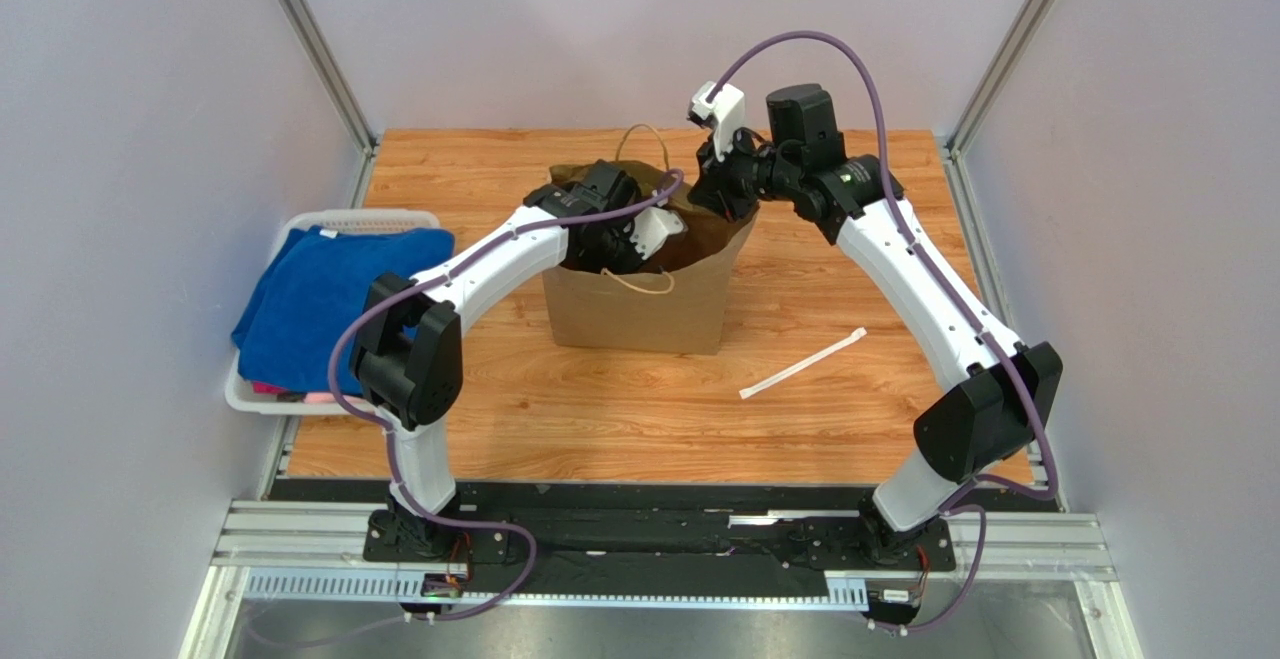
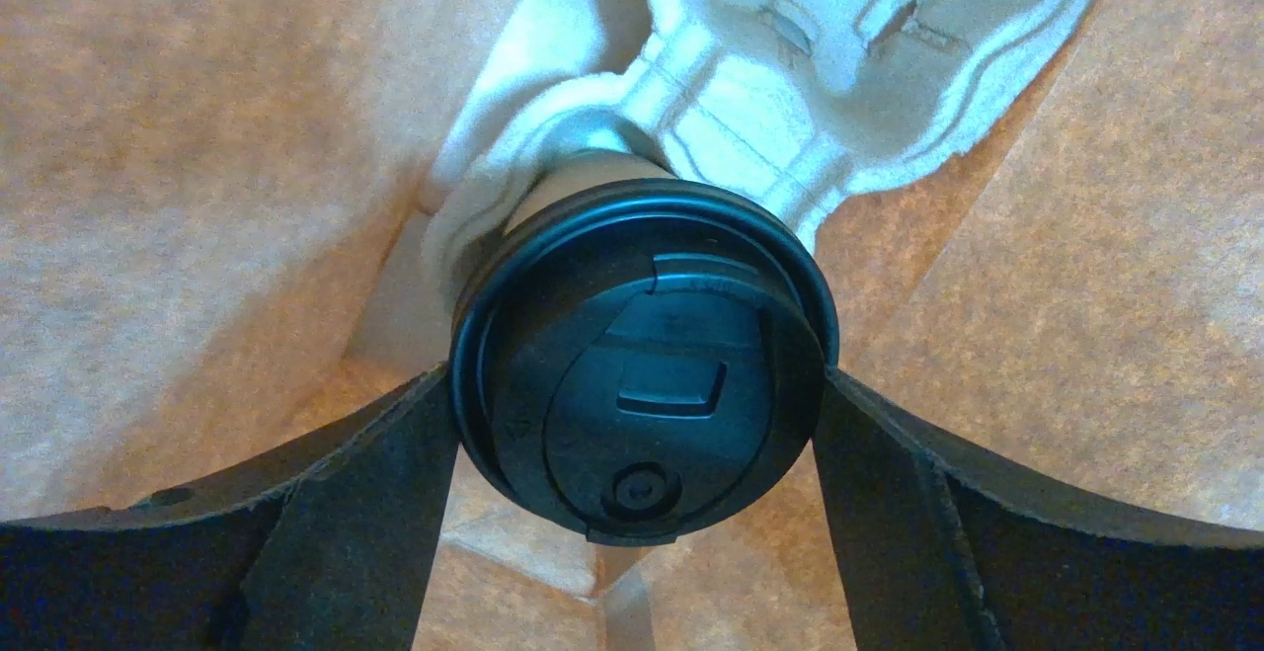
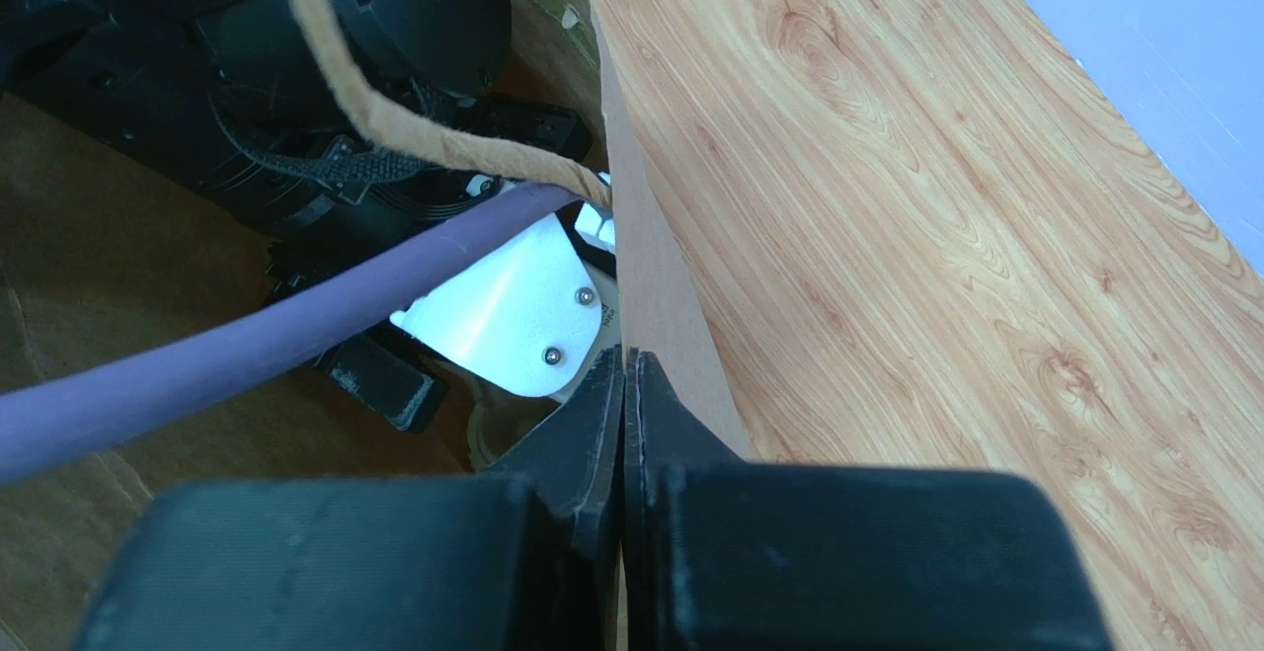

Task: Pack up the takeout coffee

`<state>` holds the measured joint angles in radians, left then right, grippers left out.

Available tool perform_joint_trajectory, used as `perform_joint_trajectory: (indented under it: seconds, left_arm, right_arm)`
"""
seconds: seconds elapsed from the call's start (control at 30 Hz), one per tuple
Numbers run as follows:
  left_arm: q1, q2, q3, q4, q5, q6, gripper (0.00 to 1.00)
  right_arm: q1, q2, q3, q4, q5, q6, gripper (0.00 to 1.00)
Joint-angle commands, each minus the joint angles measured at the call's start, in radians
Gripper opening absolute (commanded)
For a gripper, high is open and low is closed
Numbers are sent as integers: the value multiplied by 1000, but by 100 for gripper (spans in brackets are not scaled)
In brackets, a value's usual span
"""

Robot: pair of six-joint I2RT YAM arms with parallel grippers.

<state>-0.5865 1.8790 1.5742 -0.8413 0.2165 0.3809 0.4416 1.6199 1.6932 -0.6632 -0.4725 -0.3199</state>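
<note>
**Coffee in the bag, release unclear**

The takeout coffee [image 2: 641,362] sits in the pulp cup tray [image 2: 831,29] inside the paper bag [image 1: 639,314]. My left gripper [image 2: 635,392] stands on both sides of it; whether it is gripping or has let go, I cannot tell. My right gripper [image 3: 626,370] pinches the bag's rim. I think only withdrawing remains.

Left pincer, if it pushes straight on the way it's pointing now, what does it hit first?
The left pincer straddles the coffee cup's black lid. Pushing on, its fingertips would probably meet the pulp cup tray holding the cup first, though depth is hard to judge.
</note>
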Motion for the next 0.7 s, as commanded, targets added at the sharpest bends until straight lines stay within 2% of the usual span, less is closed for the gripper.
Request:
perform_joint_trajectory:
  seconds: [0.0, 0.67]
  left_arm:
    - [-26, 43, -45, -79, -69, -43, 94]
    - [-53, -61, 3, -30, -109, -96, 98]
  right_arm:
    - [-9, -29, 3, -26, -12, -16, 0]
    - [-12, -46, -26, -16, -17, -21, 0]
